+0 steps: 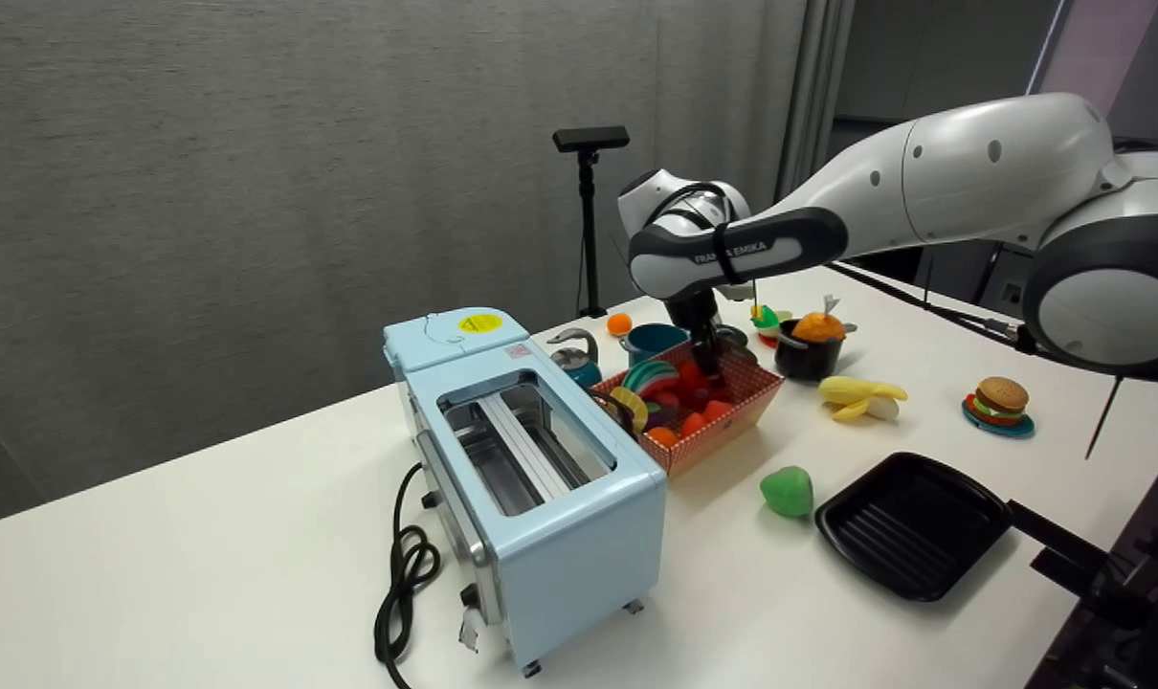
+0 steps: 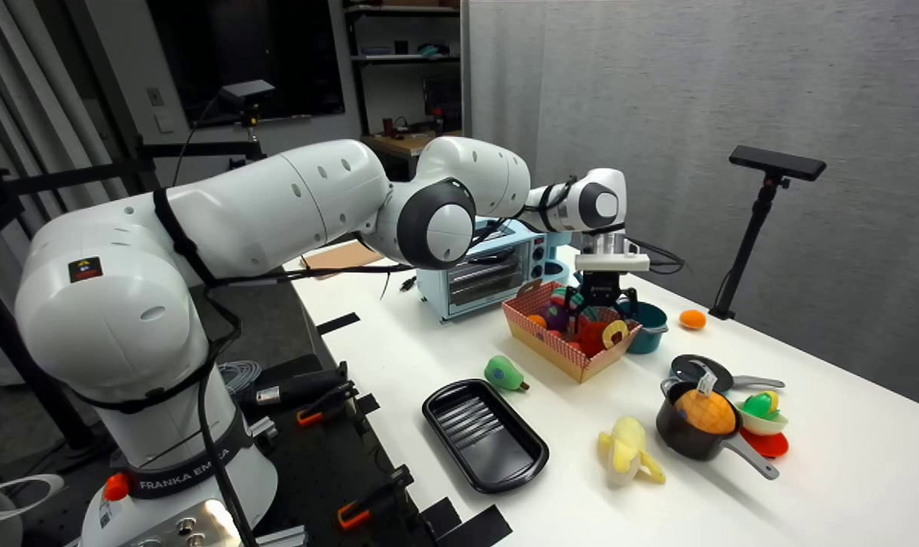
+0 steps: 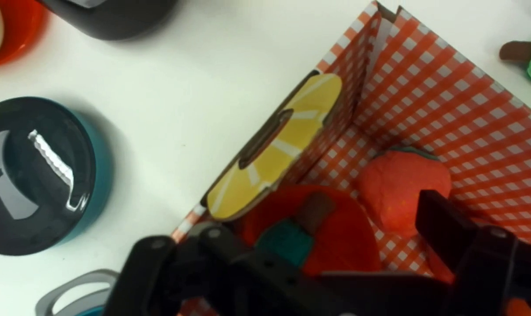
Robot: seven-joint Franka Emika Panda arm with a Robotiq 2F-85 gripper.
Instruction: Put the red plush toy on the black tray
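Black tray [image 1: 914, 536] in an exterior view: flat on the white desk [image 1: 206, 574], just beside the green pear [image 1: 788, 492]; its spot, I judge, suits a short carry, not yet made.

In an exterior view, the hand [image 2: 602, 304] points down at a slant into the red gingham basket [image 2: 539, 343], I take it because the walls bar a sideways approach.

Wrist view: fingers [image 3: 443, 228] wide apart, with the likely red plush toy [image 3: 351, 237], brown-stemmed, lying in the basket between them; contact cannot be told. That spread suggests a grasp being lined up. A second red toy [image 3: 399, 184] lies just beside; a mix-up is possible.
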